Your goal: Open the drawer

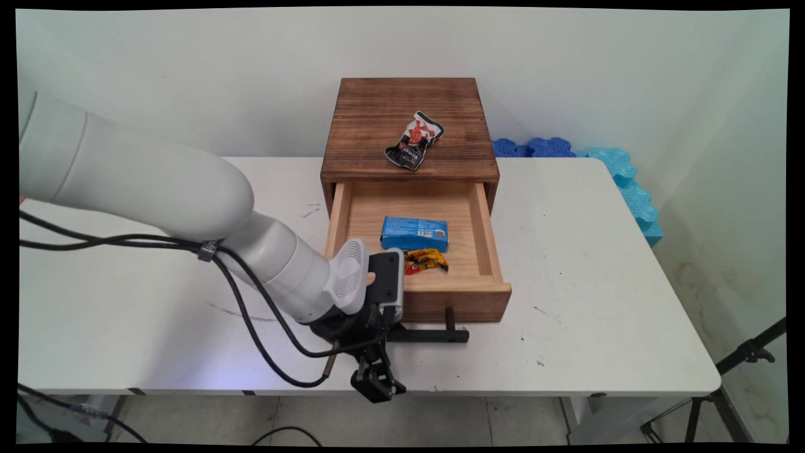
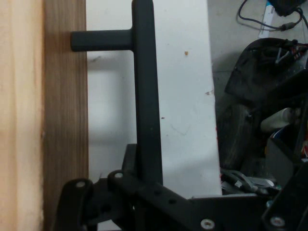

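Note:
A wooden drawer box [image 1: 409, 119] stands at the table's back with its drawer [image 1: 415, 251] pulled out. Inside lie a blue packet [image 1: 414, 233] and a yellow-and-red wrapper [image 1: 426, 260]. A red-and-black snack pouch [image 1: 414, 139] rests on the box's top. My gripper [image 1: 377, 380] is at the left end of the drawer's black bar handle [image 1: 431, 335], close to the table's near edge. In the hand view the handle [image 2: 146, 96] runs straight up from my gripper's linkage [image 2: 154, 202], with the drawer front [image 2: 65, 120] to its left.
Blue foam pieces [image 1: 619, 173] lie along the wall at the table's back right. A black tripod [image 1: 742, 371] stands on the floor at the right. Black cables [image 1: 251, 321] hang from the arm over the table's left half.

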Robot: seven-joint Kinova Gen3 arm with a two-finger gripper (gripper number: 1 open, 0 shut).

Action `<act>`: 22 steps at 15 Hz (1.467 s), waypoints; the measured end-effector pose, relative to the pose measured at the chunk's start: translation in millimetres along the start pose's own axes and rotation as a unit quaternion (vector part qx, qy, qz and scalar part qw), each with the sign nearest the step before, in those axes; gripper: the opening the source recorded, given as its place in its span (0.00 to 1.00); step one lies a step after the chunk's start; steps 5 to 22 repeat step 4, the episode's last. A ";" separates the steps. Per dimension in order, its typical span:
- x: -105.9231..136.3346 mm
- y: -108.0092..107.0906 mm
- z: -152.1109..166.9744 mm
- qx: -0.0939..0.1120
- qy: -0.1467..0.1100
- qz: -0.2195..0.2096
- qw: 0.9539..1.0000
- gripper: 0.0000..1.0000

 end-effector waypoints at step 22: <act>0.1 5.7 -2.4 -0.001 0.005 0.003 1.000 1.00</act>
